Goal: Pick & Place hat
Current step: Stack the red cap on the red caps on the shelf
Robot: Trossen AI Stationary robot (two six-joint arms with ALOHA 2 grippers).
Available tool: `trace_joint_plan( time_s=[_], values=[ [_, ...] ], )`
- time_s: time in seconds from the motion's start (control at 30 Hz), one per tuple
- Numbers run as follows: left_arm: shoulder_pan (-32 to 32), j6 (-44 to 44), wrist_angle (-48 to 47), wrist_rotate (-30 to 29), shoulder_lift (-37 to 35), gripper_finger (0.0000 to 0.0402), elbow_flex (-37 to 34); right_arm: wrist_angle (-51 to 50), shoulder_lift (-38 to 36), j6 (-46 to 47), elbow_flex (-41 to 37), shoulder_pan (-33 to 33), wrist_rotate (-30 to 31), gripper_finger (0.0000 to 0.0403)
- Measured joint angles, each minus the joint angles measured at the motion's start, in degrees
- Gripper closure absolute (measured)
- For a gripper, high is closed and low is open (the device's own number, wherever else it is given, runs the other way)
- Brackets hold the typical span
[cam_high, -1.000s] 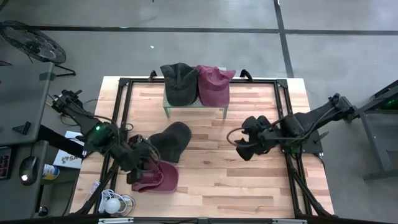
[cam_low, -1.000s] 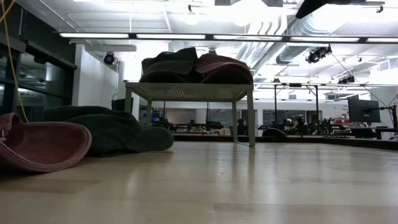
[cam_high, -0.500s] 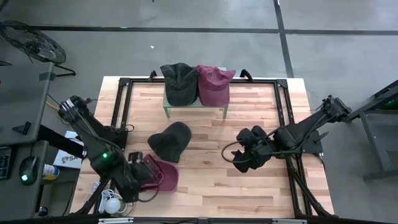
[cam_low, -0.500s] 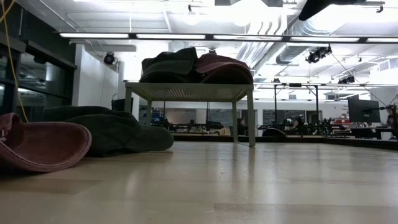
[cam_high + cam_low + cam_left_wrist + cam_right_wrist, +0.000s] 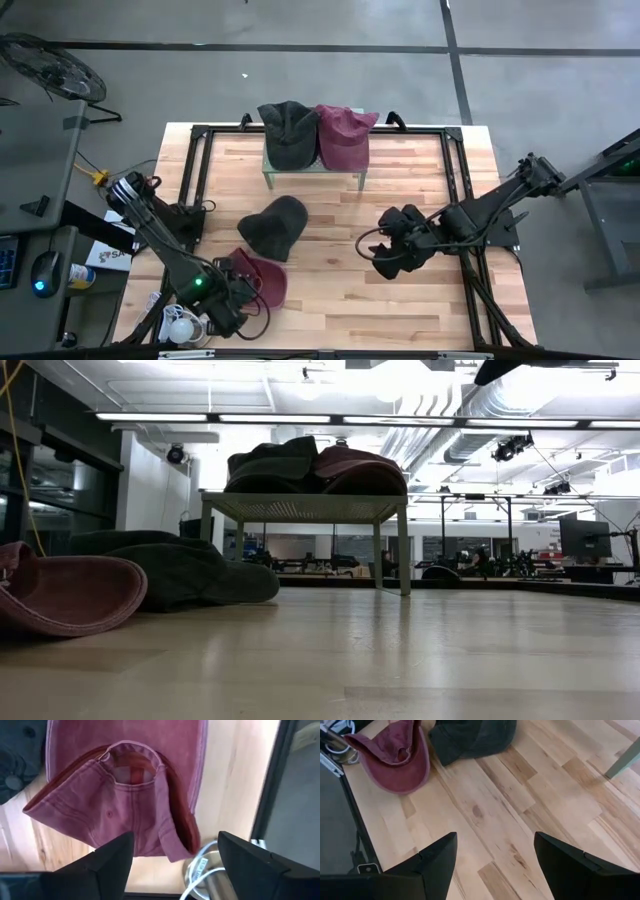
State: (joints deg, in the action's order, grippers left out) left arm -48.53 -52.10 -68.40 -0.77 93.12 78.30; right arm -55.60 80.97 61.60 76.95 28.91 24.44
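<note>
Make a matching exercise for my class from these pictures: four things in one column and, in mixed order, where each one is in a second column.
Things:
1. dark hat
2. maroon hat
3. left gripper
4. right gripper

Places:
A. on the table's near left part, beside the left gripper
B. over bare wood, right of centre
C. mid-table, in front of the small stand
D. open, at the table's near left edge

Pairs: 1-C, 2-A, 3-D, 4-B
</note>
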Motion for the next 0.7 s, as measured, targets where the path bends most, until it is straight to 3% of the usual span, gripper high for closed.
trace_joint_plan(
  time_s=[0.27,0.7],
  values=[
    [-1.8,1.9,0.9,1.6,1.6,0.0117,0.0,0.6,0.0,0.3,0.0,0.0,-3.1,0.0145],
    [-6.3,-1.4,1.6,-0.3,1.6,0.0117,-2.9,0.7,0.0,0.1,0.0,0.0,-3.0,0.0145]
  ],
)
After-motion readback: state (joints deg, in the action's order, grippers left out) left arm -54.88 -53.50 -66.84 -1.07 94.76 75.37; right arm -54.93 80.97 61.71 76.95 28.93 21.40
